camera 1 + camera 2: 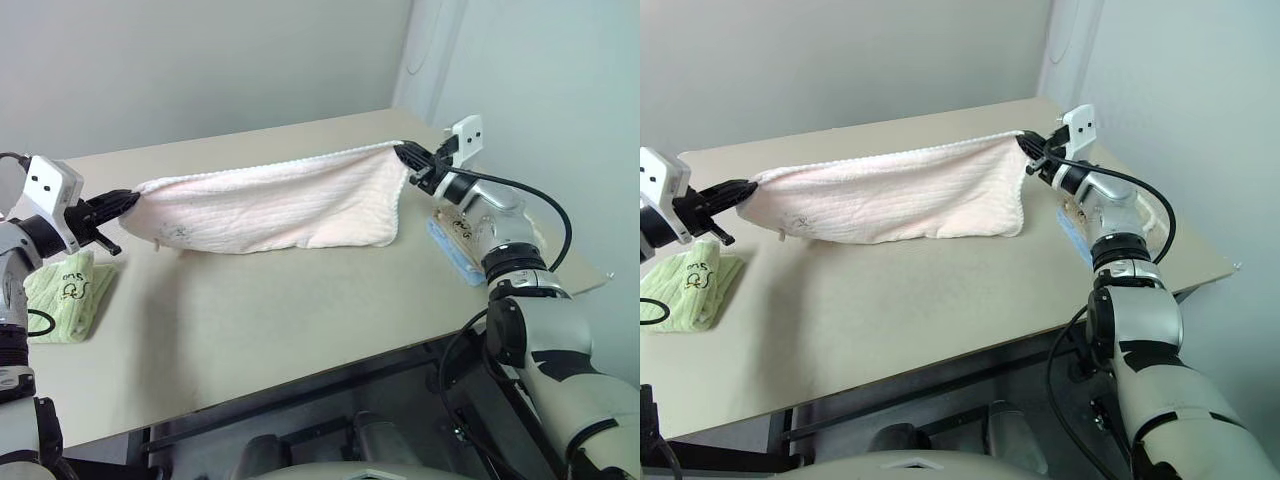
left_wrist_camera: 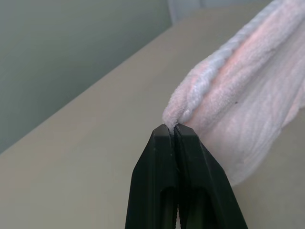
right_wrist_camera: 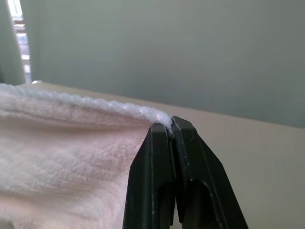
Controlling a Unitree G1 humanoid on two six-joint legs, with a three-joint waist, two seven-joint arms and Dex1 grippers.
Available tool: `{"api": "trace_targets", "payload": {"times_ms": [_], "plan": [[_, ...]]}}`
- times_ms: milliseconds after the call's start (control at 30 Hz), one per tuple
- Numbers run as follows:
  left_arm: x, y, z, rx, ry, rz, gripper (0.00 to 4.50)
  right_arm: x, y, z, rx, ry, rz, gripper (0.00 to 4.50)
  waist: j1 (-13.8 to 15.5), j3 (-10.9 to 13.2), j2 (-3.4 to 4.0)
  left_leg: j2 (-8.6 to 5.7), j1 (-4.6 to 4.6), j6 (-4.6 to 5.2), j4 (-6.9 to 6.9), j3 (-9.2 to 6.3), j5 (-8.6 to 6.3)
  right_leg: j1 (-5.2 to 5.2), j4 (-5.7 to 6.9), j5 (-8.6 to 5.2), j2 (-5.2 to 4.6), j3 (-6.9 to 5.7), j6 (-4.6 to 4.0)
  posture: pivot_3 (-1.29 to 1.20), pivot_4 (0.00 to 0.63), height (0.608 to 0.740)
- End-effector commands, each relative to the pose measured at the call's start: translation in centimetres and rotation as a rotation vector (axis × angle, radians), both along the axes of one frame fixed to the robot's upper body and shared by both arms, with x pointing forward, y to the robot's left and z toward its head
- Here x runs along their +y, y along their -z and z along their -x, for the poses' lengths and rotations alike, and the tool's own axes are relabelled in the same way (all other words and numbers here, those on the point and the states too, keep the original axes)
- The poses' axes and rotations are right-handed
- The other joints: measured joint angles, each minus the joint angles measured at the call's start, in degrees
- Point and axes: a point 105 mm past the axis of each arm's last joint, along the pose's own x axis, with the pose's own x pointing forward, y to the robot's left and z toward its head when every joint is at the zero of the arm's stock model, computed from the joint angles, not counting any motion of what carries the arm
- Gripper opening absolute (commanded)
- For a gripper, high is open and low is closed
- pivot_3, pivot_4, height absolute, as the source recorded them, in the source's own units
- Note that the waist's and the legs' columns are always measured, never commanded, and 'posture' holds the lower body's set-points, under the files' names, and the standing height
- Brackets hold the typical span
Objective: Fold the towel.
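Observation:
The pale pink towel [image 1: 270, 205] with white edging hangs stretched between my two grippers above the beige table [image 1: 260, 320], its lower edge sagging down to the tabletop. My left gripper [image 1: 128, 201] is shut on the towel's left corner; the left wrist view shows that corner [image 2: 190, 102] pinched between the fingertips. At the far right, my right gripper [image 1: 404, 153] is shut on the other top corner, and the right wrist view shows the white edge [image 3: 95, 106] caught between its tips.
A green folded towel [image 1: 68, 290] lies on the table under my left arm. A blue-edged folded cloth [image 1: 452, 240] lies under my right forearm near the table's right edge. Grey walls stand behind the table.

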Motion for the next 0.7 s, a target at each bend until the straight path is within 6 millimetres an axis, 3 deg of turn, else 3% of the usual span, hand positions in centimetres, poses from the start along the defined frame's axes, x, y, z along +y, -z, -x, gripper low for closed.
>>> {"api": "trace_targets", "payload": {"times_ms": [33, 233, 400, 533, 700], "plan": [[1.3, -2.9, -1.4, -0.097, -0.11, 0.048, 0.0, -0.1, -3.7, -0.7, -0.109, 0.069, -0.023, 0.03, 0.1, 0.0, 0.0, -0.02, -0.03, 0.0, 0.04, 0.03, 0.0, 0.0, 0.01, 0.0, 0.02, -0.03, 0.0, 0.0, 0.0, 0.74], [1.4, -5.7, -6.1, -0.195, -0.291, 0.234, 0.0, -0.1, -6.7, -2.0, -0.164, 0.23, -0.072, 0.03, 0.3, 0.0, -0.01, -0.08, -0.12, 0.0, 0.24, 0.0, 0.0, 0.08, 0.0, 0.07, 0.01, -0.1, 0.11, 0.0, 0.0, 0.74], [1.3, -6.4, -7.1, -0.251, -0.339, 0.241, 0.0, -0.2, -8.1, -1.8, -0.215, 0.235, -0.071, 0.03, -0.1, 0.0, -0.02, -0.14, -0.32, 0.0, 0.24, -0.02, -0.01, -0.08, -0.11, 0.16, -0.13, 0.02, 0.24, 0.0, 0.0, 0.74], [-0.2, -4.0, -4.8, -0.159, -0.106, 0.154, 0.0, 0.2, -6.2, -0.9, -0.185, 0.081, -0.037, 0.03, -0.5, 0.0, -0.01, -0.11, -0.38, 0.01, 0.04, 0.02, -0.03, -0.23, -0.09, 0.16, -0.15, 0.07, 0.25, 0.0, 0.0, 0.74], [0.4, -0.3, 1.6, 0.009, 0.009, 0.057, 0.0, -0.6, -1.3, 1.3, -0.081, -0.098, 0.004, 0.03, -1.3, 0.0, -0.04, -0.01, -0.41, 0.01, -0.26, -0.05, -0.02, -0.28, -0.11, 0.16, -0.21, 0.09, 0.23, 0.0, 0.0, 0.74]]}}
